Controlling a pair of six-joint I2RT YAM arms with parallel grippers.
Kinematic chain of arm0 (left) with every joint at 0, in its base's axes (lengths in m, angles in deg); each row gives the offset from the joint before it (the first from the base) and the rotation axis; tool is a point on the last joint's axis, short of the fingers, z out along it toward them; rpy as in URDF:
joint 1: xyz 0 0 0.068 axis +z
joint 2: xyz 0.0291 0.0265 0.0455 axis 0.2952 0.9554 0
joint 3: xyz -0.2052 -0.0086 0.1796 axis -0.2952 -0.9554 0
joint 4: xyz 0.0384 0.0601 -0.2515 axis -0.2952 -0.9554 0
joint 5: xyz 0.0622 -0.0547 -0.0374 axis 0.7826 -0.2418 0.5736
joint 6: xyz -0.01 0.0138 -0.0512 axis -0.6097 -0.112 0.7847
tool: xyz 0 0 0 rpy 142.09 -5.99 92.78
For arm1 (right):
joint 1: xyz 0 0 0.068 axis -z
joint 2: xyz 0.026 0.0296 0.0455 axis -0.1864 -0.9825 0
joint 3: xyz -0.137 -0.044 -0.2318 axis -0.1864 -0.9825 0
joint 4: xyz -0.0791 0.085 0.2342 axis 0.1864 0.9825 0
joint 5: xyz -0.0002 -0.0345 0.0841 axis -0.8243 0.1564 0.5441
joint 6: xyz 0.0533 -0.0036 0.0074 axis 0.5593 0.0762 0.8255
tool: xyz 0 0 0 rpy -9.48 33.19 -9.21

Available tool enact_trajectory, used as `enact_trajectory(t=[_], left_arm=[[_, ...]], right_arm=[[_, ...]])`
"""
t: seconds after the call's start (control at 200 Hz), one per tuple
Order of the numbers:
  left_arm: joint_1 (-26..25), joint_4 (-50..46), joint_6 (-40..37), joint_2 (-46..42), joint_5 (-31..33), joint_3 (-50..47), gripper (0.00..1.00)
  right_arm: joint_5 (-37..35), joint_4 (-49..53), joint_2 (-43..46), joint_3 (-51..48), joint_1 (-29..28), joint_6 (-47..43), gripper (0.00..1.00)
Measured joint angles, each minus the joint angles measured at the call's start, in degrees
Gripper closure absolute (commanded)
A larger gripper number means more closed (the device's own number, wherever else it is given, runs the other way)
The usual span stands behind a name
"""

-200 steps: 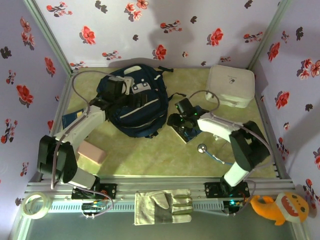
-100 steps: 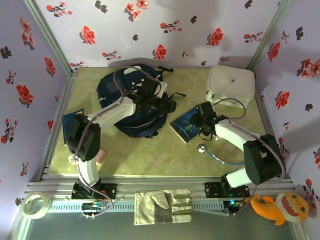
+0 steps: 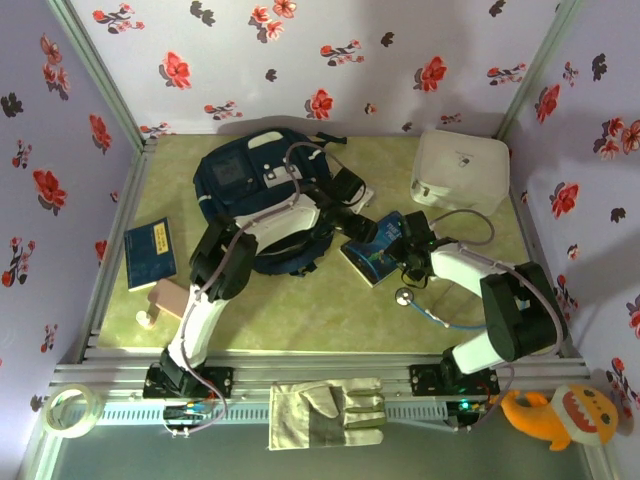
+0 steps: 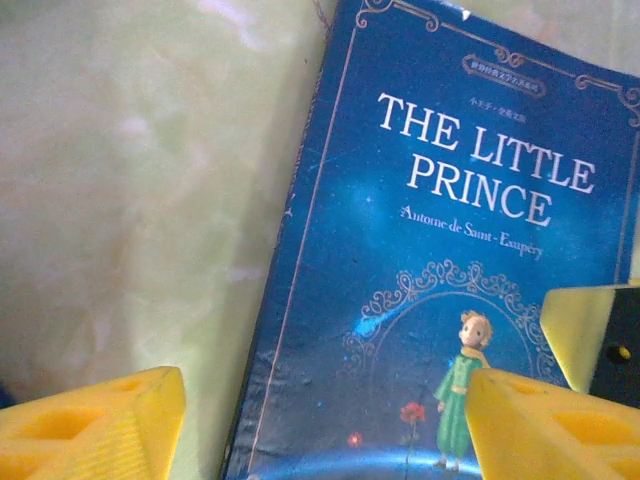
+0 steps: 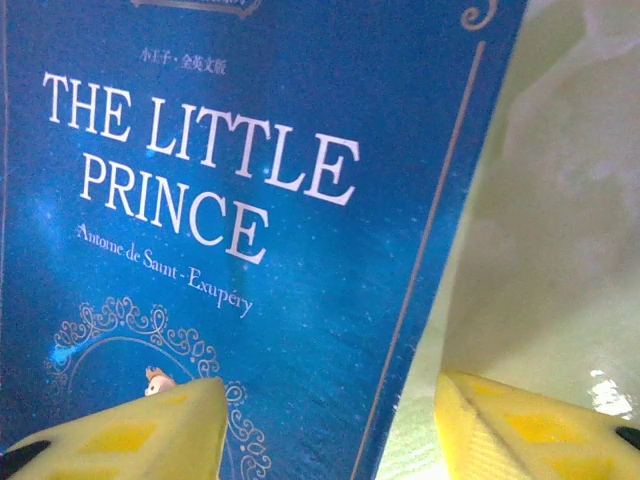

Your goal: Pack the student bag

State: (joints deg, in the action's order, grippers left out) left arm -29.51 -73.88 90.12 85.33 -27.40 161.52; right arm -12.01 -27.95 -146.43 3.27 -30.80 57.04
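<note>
Student bag (image 3: pixel 250 190) lies flat at the rear left of the surface (image 3: pixel 300 310). Blue book (image 3: pixel 377 250) lies just right of it. Left tool (image 4: pixel 327 380) and right tool (image 5: pixel 330 385) hover over the cover, released, gripping nothing; each straddles a book edge.

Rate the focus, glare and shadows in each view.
Left wrist: the book title is crisp, the yellow fingertips near the lens are blurred, the table looks washed out. Right wrist: title readable but softer, a small glare spot on the table. Top external: even light, soft shadows on the flowered back wall, the bag dark with little detail.
</note>
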Motion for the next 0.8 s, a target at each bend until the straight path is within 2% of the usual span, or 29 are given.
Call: enact_trajectory(t=[0.155, 0.335, 0.555, 0.8], left_arm=[[-0.35, -3.28, -1.46, 5.09, 0.42, 5.75, 0.39], [-0.74, -6.05, -2.62, 8.41, 1.2, 8.09, 0.42], [-1.27, -7.54, -3.89, 9.11, 2.45, 8.94, 0.5], [-1.79, -8.7, -4.59, 9.7, 3.82, 10.03, 0.53]], right_arm=[[0.61, -1.18, -0.28, -0.11, 0.15, 0.0, 0.5], [0.85, -1.49, -0.28, -0.52, 0.37, 0.0, 0.52], [1.9, -2.25, -0.5, -0.61, 0.68, -0.15, 0.54], [4.13, -1.49, -0.61, 0.09, 1.33, -0.87, 0.57]])
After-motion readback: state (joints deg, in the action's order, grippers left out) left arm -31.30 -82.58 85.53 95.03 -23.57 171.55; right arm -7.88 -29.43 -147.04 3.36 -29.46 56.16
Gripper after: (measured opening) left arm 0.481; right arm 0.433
